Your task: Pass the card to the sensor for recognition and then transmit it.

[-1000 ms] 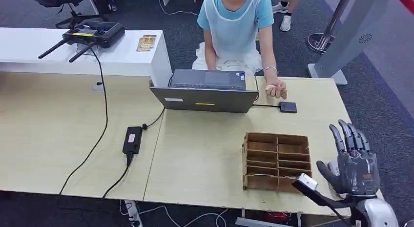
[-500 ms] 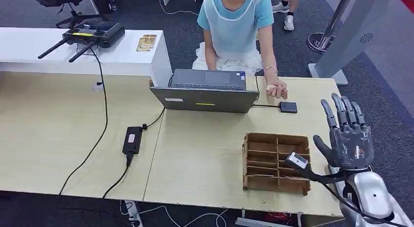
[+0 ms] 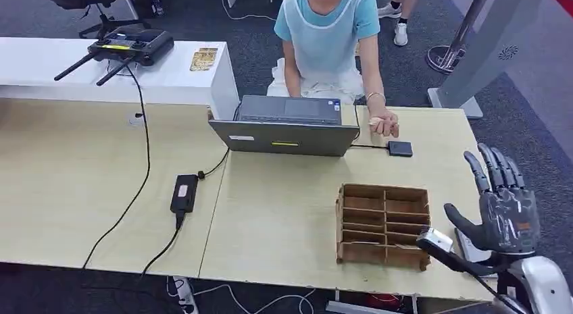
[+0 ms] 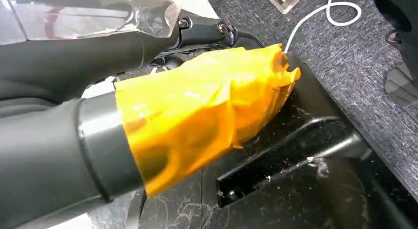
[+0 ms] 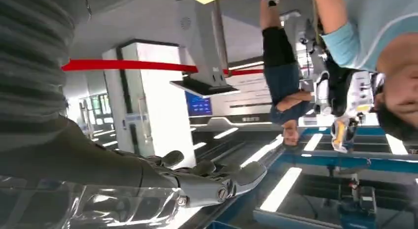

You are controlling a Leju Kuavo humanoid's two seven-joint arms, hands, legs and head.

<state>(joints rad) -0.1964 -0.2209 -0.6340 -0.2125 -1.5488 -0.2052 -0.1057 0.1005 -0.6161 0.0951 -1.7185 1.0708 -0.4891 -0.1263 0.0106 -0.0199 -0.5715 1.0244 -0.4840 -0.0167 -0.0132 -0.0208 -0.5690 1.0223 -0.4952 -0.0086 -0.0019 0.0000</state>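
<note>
From the head view we see our right hand [image 3: 503, 213] raised at the right edge of a pale wooden table [image 3: 284, 213], its back toward us, fingers spread and pointing up, holding nothing. Just to the hand's left, on the table's near edge, stands a brown cardboard organizer [image 3: 382, 225] divided into slots; hand and organizer are close but not touching. A flat white item [image 3: 473, 245], possibly the card, lies on the table directly below the hand, partly hidden by it; we cannot tell for sure what it is.

Farther ahead and to the hand's left, a small black square sensor [image 3: 400, 148] lies on the table, wired to a grey laptop [image 3: 286, 127]. A person in a light blue top [image 3: 328, 40] sits behind the laptop, one hand [image 3: 382, 121] resting on the table just beside the sensor. Well away to the left, a black power adapter [image 3: 184, 192] lies on its cable.

In the left wrist view, our left hand [image 4: 207, 108] is wrapped in orange tape; we cannot tell whether it is released or clenched.
</note>
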